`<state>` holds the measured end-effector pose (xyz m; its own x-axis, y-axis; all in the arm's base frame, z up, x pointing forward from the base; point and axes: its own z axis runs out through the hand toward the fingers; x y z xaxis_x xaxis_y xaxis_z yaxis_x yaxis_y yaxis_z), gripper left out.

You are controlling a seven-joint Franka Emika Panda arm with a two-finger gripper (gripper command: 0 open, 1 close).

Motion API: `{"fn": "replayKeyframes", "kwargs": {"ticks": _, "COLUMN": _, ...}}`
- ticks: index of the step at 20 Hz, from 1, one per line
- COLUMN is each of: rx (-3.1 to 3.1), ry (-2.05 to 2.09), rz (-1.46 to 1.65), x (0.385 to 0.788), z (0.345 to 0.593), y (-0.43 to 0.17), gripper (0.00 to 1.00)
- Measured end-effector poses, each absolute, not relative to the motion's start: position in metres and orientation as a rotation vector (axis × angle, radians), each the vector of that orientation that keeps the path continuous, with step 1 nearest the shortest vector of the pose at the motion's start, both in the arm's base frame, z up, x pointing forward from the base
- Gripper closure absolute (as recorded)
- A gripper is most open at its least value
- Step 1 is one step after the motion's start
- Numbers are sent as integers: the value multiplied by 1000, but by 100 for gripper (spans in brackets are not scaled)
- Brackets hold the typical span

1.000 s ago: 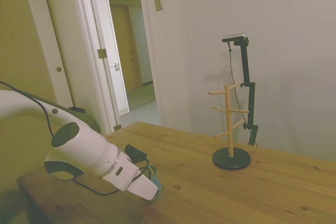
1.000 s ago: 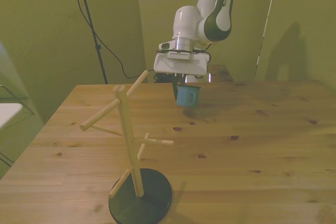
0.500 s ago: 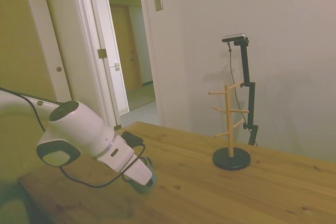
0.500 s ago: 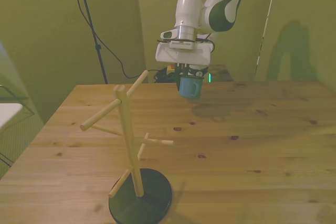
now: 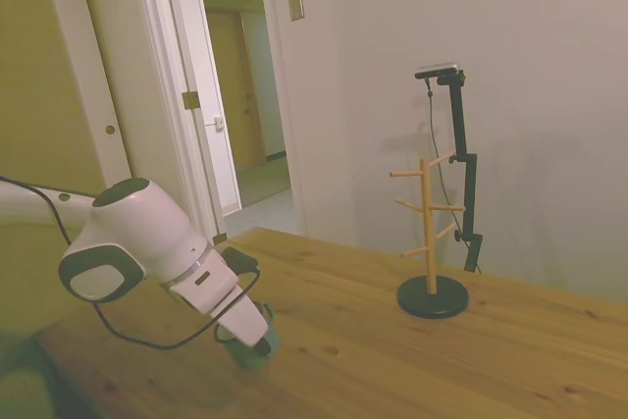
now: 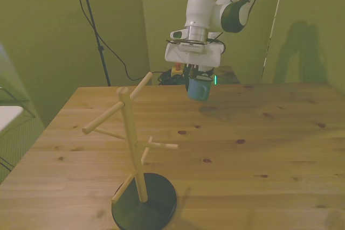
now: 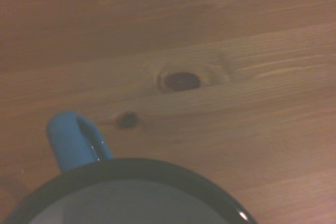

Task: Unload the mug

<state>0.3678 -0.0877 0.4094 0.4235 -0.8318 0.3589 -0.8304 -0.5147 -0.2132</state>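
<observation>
The tool (image 6: 197, 81) is pinching the mug (image 6: 198, 89) above the tabletop (image 6: 259, 144), well apart from the rack (image 6: 135, 154); setting down is remaining.

Wooden peg rack (image 6: 133, 149) stands upright on a round black base (image 6: 144, 204), near the table's (image 6: 259, 149) front edge toward the front view's left; all pegs bare. Table surface shows dark knots (image 7: 181, 81). Beyond the table: open doorway (image 5: 240, 95), wall plate (image 5: 295, 3).
</observation>
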Motion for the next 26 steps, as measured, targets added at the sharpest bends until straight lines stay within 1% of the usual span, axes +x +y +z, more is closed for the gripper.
{"fn": "replayKeyframes", "kwargs": {"ticks": 4, "rx": -2662, "ry": 1604, "rz": -627, "x": 384, "z": 414, "y": -75, "gripper": 100}}
{"fn": "replayKeyframes", "kwargs": {"ticks": 10, "rx": -2672, "ry": 1643, "rz": -590, "x": 410, "z": 414, "y": -74, "gripper": 100}}
{"fn": "replayKeyframes", "kwargs": {"ticks": 17, "rx": -2676, "ry": 1698, "rz": -552, "x": 450, "z": 397, "y": -79, "gripper": 100}}
{"fn": "replayKeyframes", "kwargs": {"ticks": 20, "rx": -2673, "ry": 1699, "rz": -533, "x": 458, "z": 389, "y": -83, "gripper": 100}}
{"fn": "replayKeyframes", "kwargs": {"ticks": 25, "rx": -2670, "ry": 1696, "rz": -532, "x": 464, "z": 387, "y": -84, "gripper": 100}}
{"fn": "replayKeyframes", "kwargs": {"ticks": 26, "rx": -2670, "ry": 1696, "rz": -535, "x": 465, "z": 387, "y": -84, "gripper": 0}}
